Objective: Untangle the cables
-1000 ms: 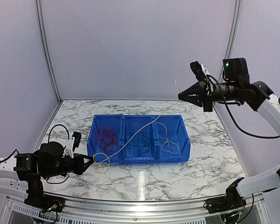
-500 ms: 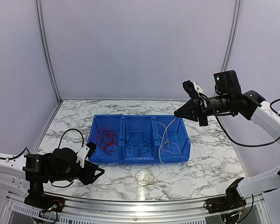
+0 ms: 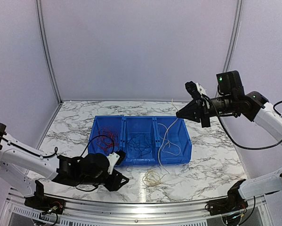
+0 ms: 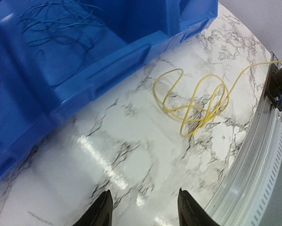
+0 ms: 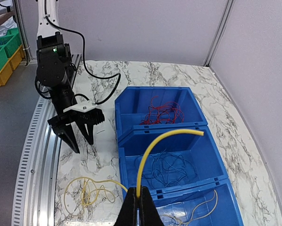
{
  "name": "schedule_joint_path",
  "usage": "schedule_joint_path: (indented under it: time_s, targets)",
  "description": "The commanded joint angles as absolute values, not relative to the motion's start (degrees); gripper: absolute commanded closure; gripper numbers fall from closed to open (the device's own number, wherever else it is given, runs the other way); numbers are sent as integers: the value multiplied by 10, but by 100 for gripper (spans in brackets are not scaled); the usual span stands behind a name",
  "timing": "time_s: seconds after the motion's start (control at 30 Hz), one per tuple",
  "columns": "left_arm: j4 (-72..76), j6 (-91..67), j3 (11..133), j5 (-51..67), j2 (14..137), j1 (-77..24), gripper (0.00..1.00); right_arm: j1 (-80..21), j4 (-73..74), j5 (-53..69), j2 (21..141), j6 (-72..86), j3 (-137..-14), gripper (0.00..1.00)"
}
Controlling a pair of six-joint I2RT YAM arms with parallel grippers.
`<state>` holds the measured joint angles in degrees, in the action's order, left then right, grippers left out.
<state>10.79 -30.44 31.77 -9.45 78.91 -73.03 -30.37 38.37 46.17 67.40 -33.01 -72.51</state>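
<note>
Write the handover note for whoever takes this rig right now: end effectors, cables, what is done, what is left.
Left end effector: open, empty, low over the table in front of the bin.
Right end effector: shut on the yellow cable, raised above the bin's right end.
Yellow cable: runs down from that grip, across the right compartment and the front wall, ending in a loose coil on the table.
Red cables: left compartment. Dark blue cables: middle. Pale cable: right.
Done: the colours look separated by compartment.
Left: probably lift the yellow clear of the right compartment and place it.
</note>
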Motion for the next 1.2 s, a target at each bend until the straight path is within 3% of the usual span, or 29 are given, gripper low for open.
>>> schedule_joint_path:
  time_s: [0.0,0.27,0.6,0.77,1.17]
  targets:
    - [181,-276,394,-70,878,-736,50,-309,388,475,656,-331,-738,100]
    - [187,-285,478,-76,1007,-732,56,-309,390,471,647,-330,-735,100]
    - [199,-300,507,-64,1052,-720,85,-309,384,470,648,-332,-722,100]
    - [206,-313,470,-96,1006,-715,100,-308,395,456,647,-335,-737,100]
    - [170,-467,216,-203,776,-711,100,-259,461,189,638,-394,-904,100]
